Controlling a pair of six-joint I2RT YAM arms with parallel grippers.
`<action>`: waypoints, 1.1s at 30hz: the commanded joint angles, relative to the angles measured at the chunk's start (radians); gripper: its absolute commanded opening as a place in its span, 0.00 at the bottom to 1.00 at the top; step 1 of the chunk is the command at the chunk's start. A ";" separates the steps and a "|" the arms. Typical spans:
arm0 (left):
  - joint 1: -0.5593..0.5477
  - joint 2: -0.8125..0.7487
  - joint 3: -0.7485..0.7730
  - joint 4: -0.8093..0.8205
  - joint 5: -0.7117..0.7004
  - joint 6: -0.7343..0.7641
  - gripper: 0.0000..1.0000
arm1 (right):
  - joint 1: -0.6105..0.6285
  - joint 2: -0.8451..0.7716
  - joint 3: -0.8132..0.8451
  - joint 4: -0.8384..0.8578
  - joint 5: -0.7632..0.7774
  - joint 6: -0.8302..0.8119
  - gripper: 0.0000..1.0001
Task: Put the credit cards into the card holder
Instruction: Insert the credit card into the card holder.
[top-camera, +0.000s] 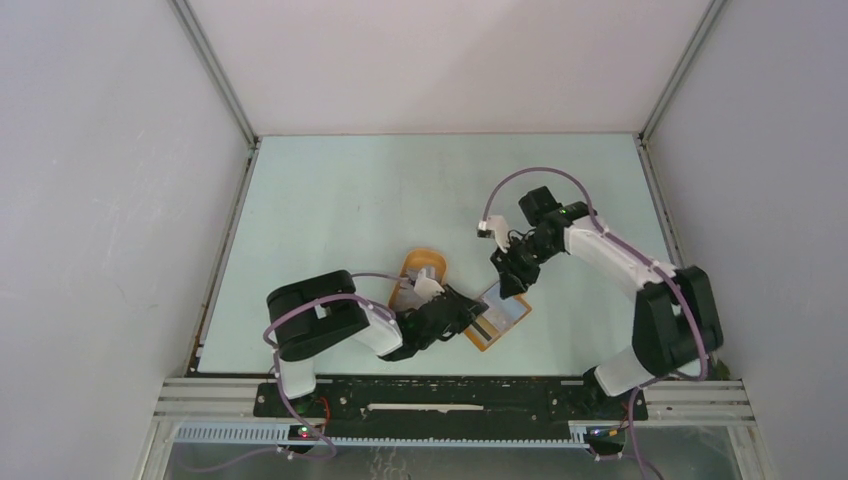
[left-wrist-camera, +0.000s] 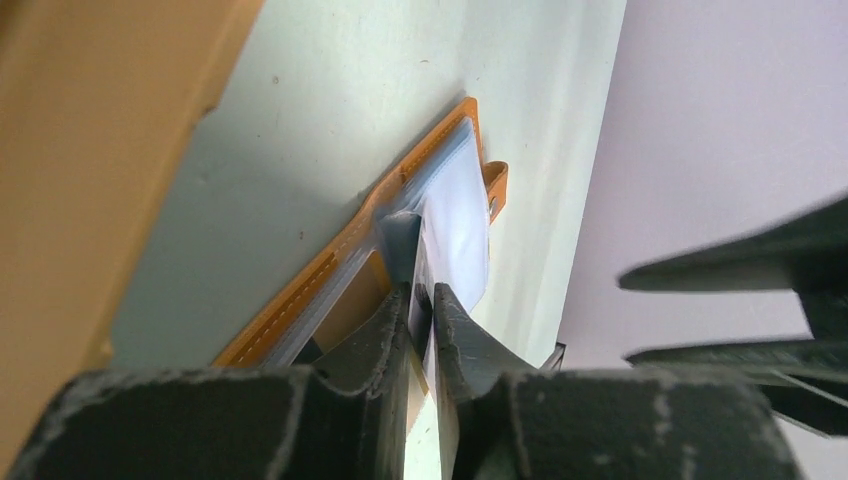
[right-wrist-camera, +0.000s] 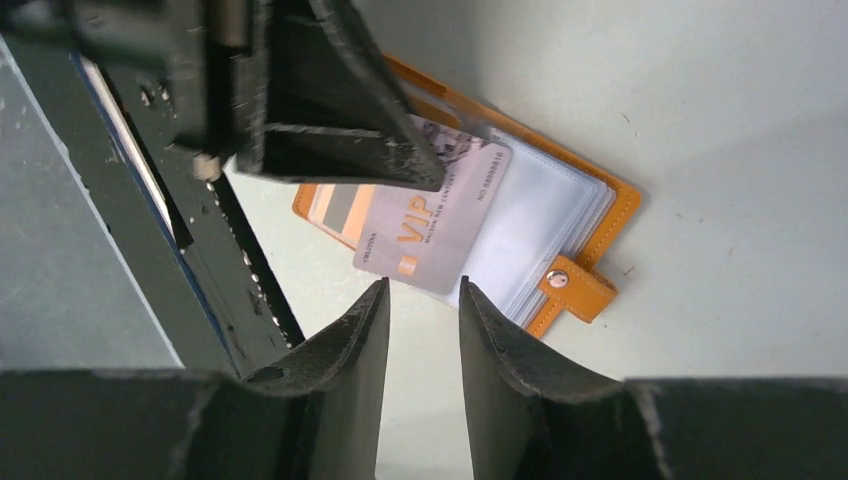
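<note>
Orange stitched card holder (right-wrist-camera: 545, 220), grey card (right-wrist-camera: 435, 225); left claw (left-wrist-camera: 420, 292) straddles it, grip unclear; right claw (right-wrist-camera: 422, 290) spread.

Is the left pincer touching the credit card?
Touching. The left wrist view shows the credit card clamped between both fingers of the left pincer, with no gap.

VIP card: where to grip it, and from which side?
Probably the exposed chip-end edge of the VIP card, from the side facing the right end effector: that end overhangs the card holder, while the other lies on its sleeves.
</note>
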 joint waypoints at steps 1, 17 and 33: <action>0.014 0.041 0.015 -0.027 0.040 0.015 0.19 | 0.016 -0.188 -0.076 0.050 -0.057 -0.163 0.37; 0.025 0.059 0.008 -0.004 0.067 0.022 0.19 | 0.328 -0.465 -0.427 0.313 0.036 -0.598 0.00; 0.027 0.077 0.001 0.012 0.075 0.011 0.20 | 0.417 -0.323 -0.425 0.448 0.212 -0.493 0.00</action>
